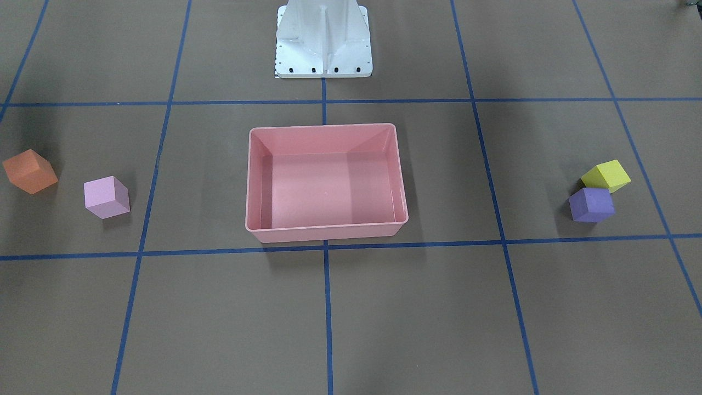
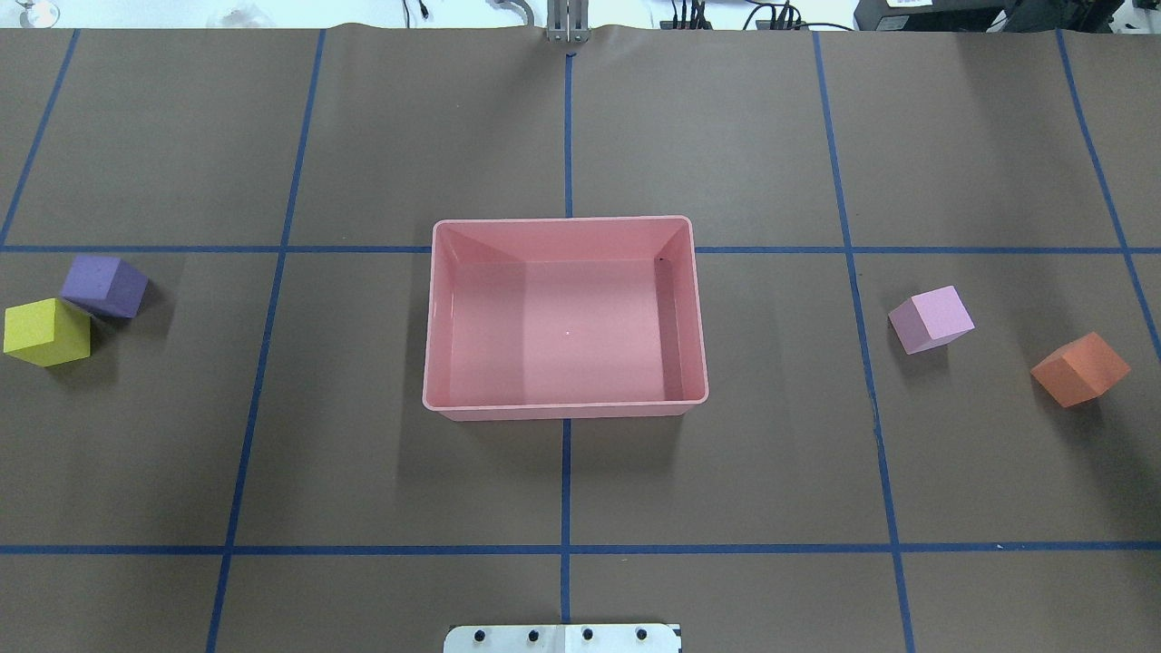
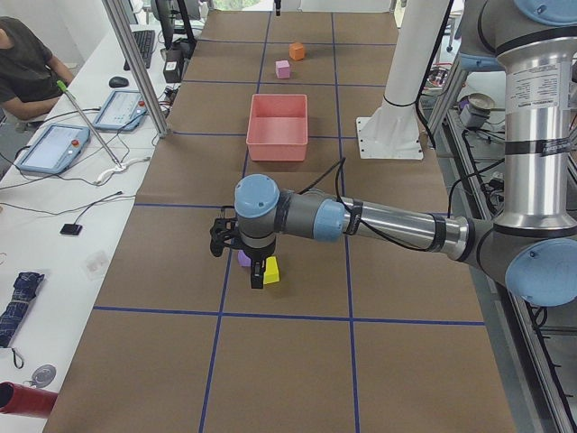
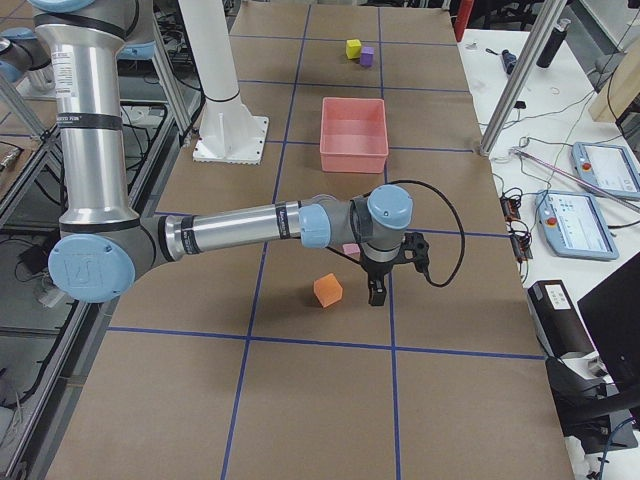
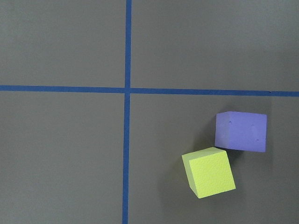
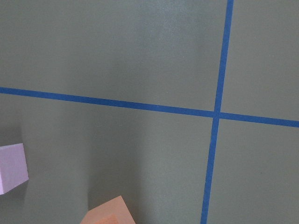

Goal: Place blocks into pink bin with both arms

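Since the yellow cube (image 2: 45, 332) and purple cube (image 2: 104, 285) sit touching, or nearly, at 9 o'clock of the empty pink bin (image 2: 562, 240), fingers closing on one could shove the other. Light pink cube (image 2: 931, 318) and orange cube (image 2: 1079, 368) lie apart at 3 o'clock, both skewed, so bad yaw risks a slip. Left gripper (image 3: 257, 278) and right gripper (image 4: 375, 293) show only in the side views, so finger spread can't be told.

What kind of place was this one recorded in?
Probably a robotics lab: a table gridded with blue tape, control tablets on side benches, and an operator at one bench.
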Controlling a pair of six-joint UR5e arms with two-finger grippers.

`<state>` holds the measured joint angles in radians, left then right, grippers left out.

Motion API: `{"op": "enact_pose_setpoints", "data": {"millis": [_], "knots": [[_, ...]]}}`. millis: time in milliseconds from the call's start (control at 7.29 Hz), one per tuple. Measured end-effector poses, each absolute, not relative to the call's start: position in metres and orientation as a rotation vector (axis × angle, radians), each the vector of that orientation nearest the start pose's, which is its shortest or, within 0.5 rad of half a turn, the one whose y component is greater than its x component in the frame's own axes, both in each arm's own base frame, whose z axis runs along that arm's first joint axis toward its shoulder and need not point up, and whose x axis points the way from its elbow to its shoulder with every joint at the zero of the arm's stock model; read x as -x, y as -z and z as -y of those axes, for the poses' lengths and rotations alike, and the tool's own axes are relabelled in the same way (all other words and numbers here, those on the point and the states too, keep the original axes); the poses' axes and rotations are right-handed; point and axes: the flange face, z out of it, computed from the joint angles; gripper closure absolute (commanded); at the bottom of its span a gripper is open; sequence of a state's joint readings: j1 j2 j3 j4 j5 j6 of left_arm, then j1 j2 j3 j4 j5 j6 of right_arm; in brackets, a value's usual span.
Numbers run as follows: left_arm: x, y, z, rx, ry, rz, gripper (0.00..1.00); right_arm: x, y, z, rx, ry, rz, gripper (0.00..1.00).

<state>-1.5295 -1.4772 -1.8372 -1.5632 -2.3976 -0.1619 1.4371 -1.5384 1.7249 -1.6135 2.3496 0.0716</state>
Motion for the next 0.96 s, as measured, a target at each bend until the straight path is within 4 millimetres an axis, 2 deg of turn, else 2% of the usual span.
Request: {"op": "enact_pose_setpoints", "data": {"millis": [549, 686, 961], "knots": [[0.036, -0.583, 0.459, -0.083, 0.059, -0.846, 0.0, 0.009, -0.574, 0.507, -0.077, 0.127, 0.798, 0.0], [0.024, -0.586, 0.462, -0.072, 0.078, -0.85, 0.01, 0.011, -0.573, 0.507, -0.075, 0.132, 0.81, 0.0], [-0.037, -0.58, 0.47, -0.028, 0.123, -0.858, 0.0, 0.018, -0.573, 0.505, -0.066, 0.142, 0.829, 0.0]]}}
